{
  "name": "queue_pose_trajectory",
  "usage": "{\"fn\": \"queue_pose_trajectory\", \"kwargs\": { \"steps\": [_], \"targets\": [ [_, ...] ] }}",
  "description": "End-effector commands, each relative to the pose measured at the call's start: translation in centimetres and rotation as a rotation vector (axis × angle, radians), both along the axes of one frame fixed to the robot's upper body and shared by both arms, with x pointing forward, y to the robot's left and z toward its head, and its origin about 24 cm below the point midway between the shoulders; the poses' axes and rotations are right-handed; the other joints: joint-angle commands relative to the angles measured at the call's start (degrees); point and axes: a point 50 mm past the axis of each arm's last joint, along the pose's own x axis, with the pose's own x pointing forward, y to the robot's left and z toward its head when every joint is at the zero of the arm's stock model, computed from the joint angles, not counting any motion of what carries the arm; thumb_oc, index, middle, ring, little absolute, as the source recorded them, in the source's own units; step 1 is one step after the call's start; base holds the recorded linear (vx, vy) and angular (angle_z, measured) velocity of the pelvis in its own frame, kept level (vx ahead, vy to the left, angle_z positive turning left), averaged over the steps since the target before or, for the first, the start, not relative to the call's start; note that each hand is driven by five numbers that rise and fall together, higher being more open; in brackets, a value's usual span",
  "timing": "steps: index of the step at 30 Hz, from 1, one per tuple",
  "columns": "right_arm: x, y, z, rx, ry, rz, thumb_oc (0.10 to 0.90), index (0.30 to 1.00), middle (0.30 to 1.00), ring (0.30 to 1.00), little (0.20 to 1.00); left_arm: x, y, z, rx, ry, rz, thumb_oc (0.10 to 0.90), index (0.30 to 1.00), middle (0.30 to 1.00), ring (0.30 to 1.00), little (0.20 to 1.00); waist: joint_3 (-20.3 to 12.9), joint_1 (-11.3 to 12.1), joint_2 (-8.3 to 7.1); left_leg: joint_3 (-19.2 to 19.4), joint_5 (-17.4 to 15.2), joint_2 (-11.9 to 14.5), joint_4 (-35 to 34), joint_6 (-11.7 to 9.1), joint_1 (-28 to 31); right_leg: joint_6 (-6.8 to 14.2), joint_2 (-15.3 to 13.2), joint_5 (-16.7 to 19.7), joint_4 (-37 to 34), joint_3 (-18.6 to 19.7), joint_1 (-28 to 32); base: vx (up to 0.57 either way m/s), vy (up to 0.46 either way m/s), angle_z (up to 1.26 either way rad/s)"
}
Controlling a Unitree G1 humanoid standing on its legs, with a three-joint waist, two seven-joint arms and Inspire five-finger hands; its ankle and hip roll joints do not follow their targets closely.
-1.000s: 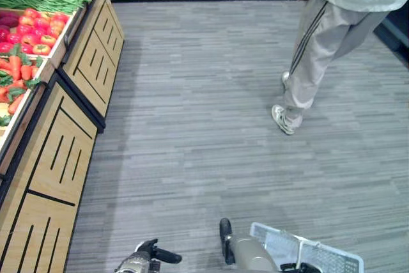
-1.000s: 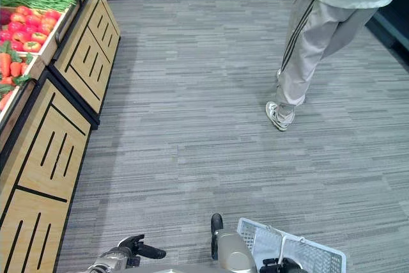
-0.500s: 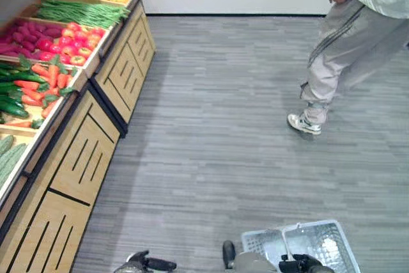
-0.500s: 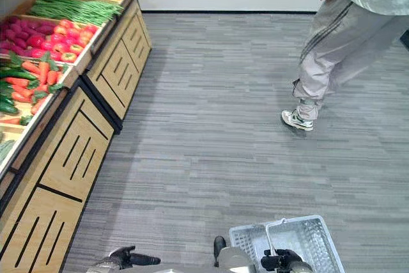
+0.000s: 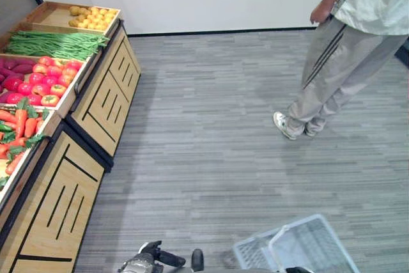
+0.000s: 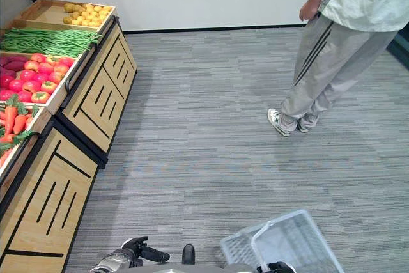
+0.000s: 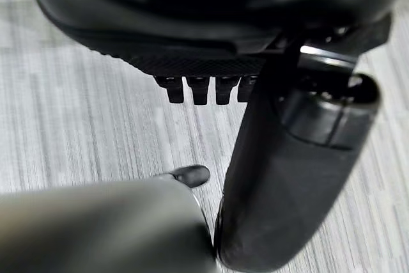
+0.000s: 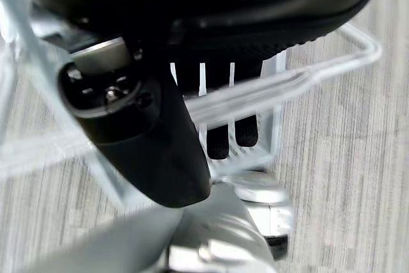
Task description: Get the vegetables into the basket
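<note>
Fingers of the right hand curl down over the pale handle bar of the basket, with the thumb beside them, so this hand grips the basket by its handle; in the head views the white wire basket hangs at the lower right, tilted, and nothing can be made out inside it. The left hand shows at the bottom edge of the head views, left of the basket and apart from it; in its own wrist view its fingers are spread open and the thumb sticks out, and it holds nothing, with only the floor beyond it. The vegetables lie well away from both hands, up on the wooden display stand along the left side. Its compartments hold, from the nearest to the farthest, carrots with green tops, red tomatoes with some dark purple pieces beside them, a spread of long green beans, and a heap of small yellow produce in the last crate. A person in pale trousers and white shoes stands on the grey striped floor at the upper right, well clear of the stand and the basket.
</note>
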Motion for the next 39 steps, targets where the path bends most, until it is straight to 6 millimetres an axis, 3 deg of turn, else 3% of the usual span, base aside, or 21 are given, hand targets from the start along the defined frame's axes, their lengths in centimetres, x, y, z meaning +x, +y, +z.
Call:
{"fn": "queue_pose_trajectory", "kwargs": {
  "steps": [1,21,22,27,32,39],
  "targets": [
    [0.4,-1.8,0.5,-0.049,-0.014,-0.025,0.400,0.300,0.300,0.300,0.300,-2.0,0.7,-0.4,0.039,0.062,-0.013,0.900,1.000,1.000,1.000,1.000,-0.04,0.52,-0.95,0.99,-7.64,1.31,0.13,-4.98,4.11,0.66,0.12,-1.46,0.64,0.25,0.72,0.05,0.042,0.08],
    [1.0,-2.0,0.7,-0.037,-0.056,-0.063,0.400,0.300,0.300,0.300,0.300,-1.7,0.9,-0.3,0.033,0.042,-0.012,0.900,1.000,1.000,1.000,1.000,-0.15,0.82,-1.51,1.87,-9.20,1.47,0.13,-4.52,5.21,1.33,-0.26,-1.75,0.36,1.07,1.45,0.02,0.013,-0.04],
    [0.5,-1.3,0.4,0.046,-0.151,-0.418,0.400,0.300,0.300,0.300,0.300,-2.2,2.5,-0.1,0.040,0.020,0.103,0.900,1.000,1.000,1.000,1.000,1.44,2.79,-2.60,5.94,-7.65,3.02,0.13,-4.30,2.63,2.05,-1.97,-2.60,0.35,-5.79,0.42,0.00,0.000,0.00],
    [-0.1,-1.4,0.4,0.040,-0.132,-0.424,0.400,0.300,0.300,0.300,0.300,-1.4,2.2,0.1,0.038,-0.007,0.069,0.900,1.000,1.000,1.000,1.000,1.18,2.50,-2.45,6.04,-7.93,3.08,0.13,-4.36,3.04,1.99,-1.88,-2.77,0.35,-5.73,0.73,0.00,0.000,0.00],
    [-1.2,-1.5,0.3,0.031,-0.091,-0.429,0.400,0.300,0.300,0.300,0.300,-2.0,2.1,-0.1,0.044,0.022,0.047,0.900,1.000,1.000,1.000,1.000,0.80,2.42,-2.35,6.08,-8.32,3.13,0.13,-4.44,3.72,1.89,-1.76,-3.10,0.35,-5.62,1.27,0.00,0.000,0.00],
    [-1.0,-1.2,0.2,0.038,-0.105,-0.413,0.400,0.300,0.300,0.300,0.300,-2.9,2.3,-0.3,0.060,0.056,0.037,0.900,1.000,1.000,1.000,1.000,0.58,2.38,-2.37,6.23,-8.55,3.31,0.13,-4.50,3.92,1.95,-1.72,-3.19,0.35,-5.48,1.46,0.00,0.000,0.00]
  ]
}}
